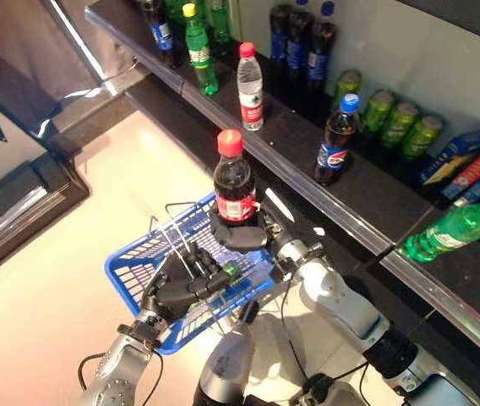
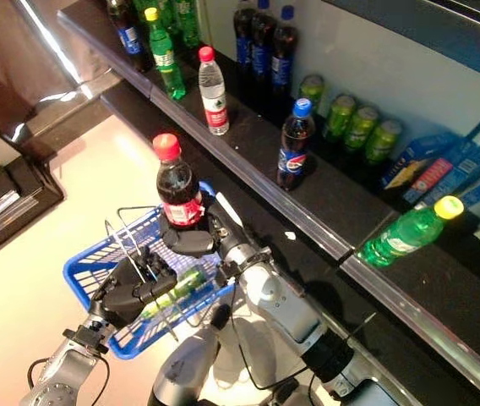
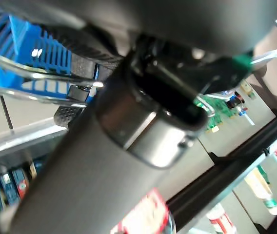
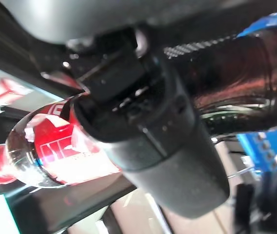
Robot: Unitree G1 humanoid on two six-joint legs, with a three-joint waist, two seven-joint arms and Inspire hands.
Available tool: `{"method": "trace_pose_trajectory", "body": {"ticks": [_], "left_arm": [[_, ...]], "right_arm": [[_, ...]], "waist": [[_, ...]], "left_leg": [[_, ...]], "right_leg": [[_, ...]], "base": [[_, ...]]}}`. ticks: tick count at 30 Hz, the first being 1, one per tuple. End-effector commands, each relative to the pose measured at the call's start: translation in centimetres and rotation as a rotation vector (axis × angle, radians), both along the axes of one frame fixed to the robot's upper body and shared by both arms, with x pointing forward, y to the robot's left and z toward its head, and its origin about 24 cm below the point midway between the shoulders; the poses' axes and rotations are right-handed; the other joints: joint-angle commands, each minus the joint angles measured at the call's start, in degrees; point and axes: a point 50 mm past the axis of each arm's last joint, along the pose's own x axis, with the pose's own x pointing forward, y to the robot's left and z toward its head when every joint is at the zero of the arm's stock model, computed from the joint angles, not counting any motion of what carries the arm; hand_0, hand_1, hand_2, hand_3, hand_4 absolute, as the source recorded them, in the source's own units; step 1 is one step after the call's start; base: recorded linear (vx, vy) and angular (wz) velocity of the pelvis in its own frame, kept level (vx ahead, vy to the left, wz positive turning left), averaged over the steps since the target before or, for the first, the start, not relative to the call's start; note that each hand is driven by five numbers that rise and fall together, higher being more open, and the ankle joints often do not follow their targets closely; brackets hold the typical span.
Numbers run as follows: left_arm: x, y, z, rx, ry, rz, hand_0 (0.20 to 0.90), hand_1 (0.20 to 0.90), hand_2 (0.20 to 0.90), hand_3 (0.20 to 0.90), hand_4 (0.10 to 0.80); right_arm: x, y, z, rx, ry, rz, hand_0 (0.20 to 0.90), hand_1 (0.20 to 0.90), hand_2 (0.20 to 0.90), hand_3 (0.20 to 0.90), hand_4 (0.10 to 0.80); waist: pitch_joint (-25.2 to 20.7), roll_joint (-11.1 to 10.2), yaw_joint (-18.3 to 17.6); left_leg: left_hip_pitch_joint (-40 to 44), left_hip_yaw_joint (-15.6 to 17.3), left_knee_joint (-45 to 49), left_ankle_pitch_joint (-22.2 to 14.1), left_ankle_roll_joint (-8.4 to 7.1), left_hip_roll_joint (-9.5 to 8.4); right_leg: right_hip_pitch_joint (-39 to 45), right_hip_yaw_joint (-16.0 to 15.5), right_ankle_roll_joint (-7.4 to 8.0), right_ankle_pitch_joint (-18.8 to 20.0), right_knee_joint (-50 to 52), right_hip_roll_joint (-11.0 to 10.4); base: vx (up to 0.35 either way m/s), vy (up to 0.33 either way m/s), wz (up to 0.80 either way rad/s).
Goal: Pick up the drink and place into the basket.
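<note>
A dark cola bottle [image 1: 233, 182] with a red cap and red label stands upright in my right hand [image 1: 240, 233], whose fingers are curled round its lower body. The bottle hangs above the far side of a blue plastic basket [image 1: 130, 271]. In the right wrist view the cola bottle [image 4: 50, 146] runs crosswise behind my thumb [image 4: 153, 141]. My left hand [image 1: 185, 283] is shut on the basket's wire handles [image 1: 172, 237], holding the basket up over the floor. A green bottle [image 2: 177, 292] lies inside the basket.
A dark shelf [image 1: 350, 194] runs diagonally behind, carrying a water bottle [image 1: 250, 74], a blue-capped cola [image 1: 335, 142], green bottles [image 1: 198, 46], green cans [image 1: 400, 123] and another green bottle. Pale floor [image 1: 46, 313] lies to the left.
</note>
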Motion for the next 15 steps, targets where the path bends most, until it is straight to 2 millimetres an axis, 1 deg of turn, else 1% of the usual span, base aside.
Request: {"method": "trace_pose_trajectory", "body": {"ticks": [1, 4, 7, 8, 10, 13, 15], "left_arm": [[0.4, -2.3, 12.1, -0.101, -0.691, -0.218, 0.3, 0.3, 0.3, 0.2, 0.1], [0.3, -2.0, 12.6, -0.093, -0.718, -0.231, 0.3, 0.3, 0.3, 0.2, 0.1], [0.4, -1.4, 12.8, -0.081, -0.738, -0.214, 0.3, 0.3, 0.3, 0.2, 0.1], [0.4, -1.2, 13.0, -0.101, -0.749, -0.215, 0.3, 0.3, 0.3, 0.2, 0.1], [0.3, -0.8, 13.3, -0.135, -0.768, -0.225, 0.3, 0.3, 0.3, 0.2, 0.1], [0.2, -0.9, 13.6, -0.194, -0.797, -0.266, 0.3, 0.3, 0.3, 0.2, 0.1], [0.1, -1.2, 13.9, -0.22, -0.825, -0.312, 0.3, 0.3, 0.3, 0.2, 0.1]], "right_arm": [[-1.6, 5.1, 9.8, 0.263, -0.391, 0.174, 0.3, 0.3, 0.3, 0.2, 0.1], [-1.0, 5.1, 9.2, 0.225, -0.398, 0.112, 0.3, 0.3, 0.3, 0.2, 0.1], [0.1, 4.6, 8.2, 0.107, -0.442, -0.01, 0.3, 0.3, 0.3, 0.2, 0.1], [1.1, 4.2, 7.4, 0.076, -0.41, -0.071, 0.3, 0.3, 0.3, 0.2, 0.1], [2.2, 3.6, 6.4, 0.067, -0.363, -0.13, 0.3, 0.3, 0.3, 0.2, 0.1], [2.9, 3.3, 5.2, 0.071, -0.311, -0.165, 0.3, 0.3, 0.3, 0.2, 0.1], [3.3, 3.4, 4.6, 0.061, -0.293, -0.173, 0.3, 0.3, 0.3, 0.2, 0.1]], "waist": [[-3.38, -0.6, -0.09], [-2.66, -0.48, 0.77], [-2.09, -0.45, 1.41], [-1.74, -0.54, 1.83], [-1.09, -0.69, 2.23], [-0.3, -0.92, 2.55], [0.37, -1.06, 2.76]], "left_leg": [[-2.09, -1.44, 7.76, 0.63, 0.94, -1.47], [-2.7, -1.84, 7.97, 0.06, 1.17, -1.93], [-3.17, -2.15, 7.96, -0.55, 1.37, -2.34], [-3.5, -2.29, 7.85, -1.16, 1.52, -2.59], [-4.05, -2.42, 7.79, -1.79, 1.74, -2.86], [-4.63, -2.73, 7.62, -2.25, 1.85, -3.11], [-4.96, -2.98, 7.52, -2.78, 2.01, -3.28]], "right_leg": [[5.07, -0.7, -1.34, 11.81, -12.84, 1.82], [4.96, -1.55, -1.08, 12.07, -12.51, 1.38], [4.75, -2.18, -0.81, 12.35, -12.34, 0.9], [4.62, -2.51, -0.68, 12.43, -12.37, 0.65], [4.28, -2.92, -0.7, 12.52, -12.3, 0.4], [3.91, -3.23, -0.71, 12.74, -12.39, 0.33], [3.62, -3.36, -0.65, 12.95, -12.36, 0.15]], "base": [[0.005, -0.007, 0.08], [0.007, -0.01, 0.17], [-0.008, -0.02, 0.09], [-0.019, -0.03, 0.19], [-0.042, -0.037, 0.22], [-0.035, -0.032, 0.07], [-0.022, -0.032, 0.14]]}}
